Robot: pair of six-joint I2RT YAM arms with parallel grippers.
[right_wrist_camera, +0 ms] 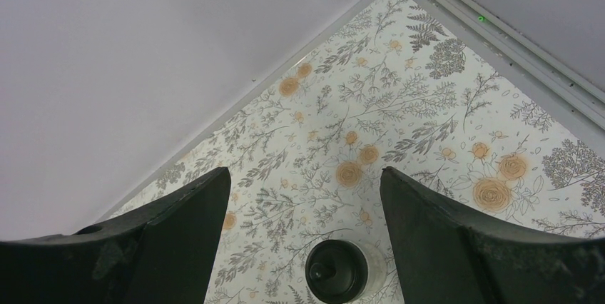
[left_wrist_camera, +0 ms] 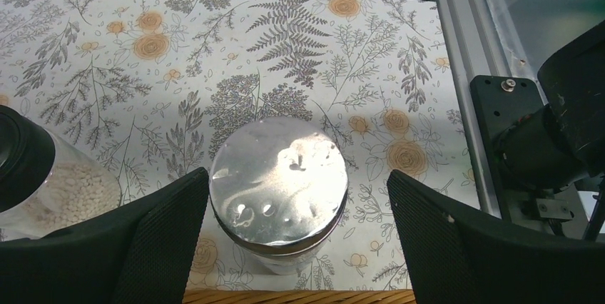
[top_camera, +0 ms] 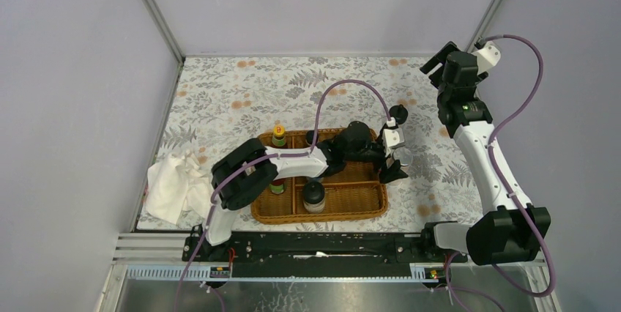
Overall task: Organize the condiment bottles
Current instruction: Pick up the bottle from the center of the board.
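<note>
The left gripper point(left_wrist_camera: 298, 179) is hovering over a silver-lidded shaker point(left_wrist_camera: 278, 179), which is standing upright on the tabletop point(left_wrist_camera: 214, 47) just beside the right edge of the basket point(top_camera: 366, 206). Its jaws are standing wide apart, one on each side of the lid, touching nothing and holding nothing.

The step in hand looks to be picking up this shaker and carrying it into a basket compartment. To do it well, the jaws should be coming down past the shiny lid and closing on the body below it, since the lid looks smooth and likely to slip. The shaker is sitting slightly nearer one finger point(left_wrist_camera: 164, 232), so centring first would be avoiding a sideways push that tips it. A cream jar point(left_wrist_camera: 50, 190) is standing near on that same side, and the descending finger needs to be clearing it. The lift should be rising enough to pass over the basket wall.

A yellow-capped bottle point(top_camera: 279, 135) and a dark jar point(top_camera: 313, 195) are standing in the basket, so the shaker belongs in a compartment apart from them. The right gripper point(right_wrist_camera: 307, 175) is hanging raised by the far right corner, well apart, its jaws wide open and holding nothing.
</note>
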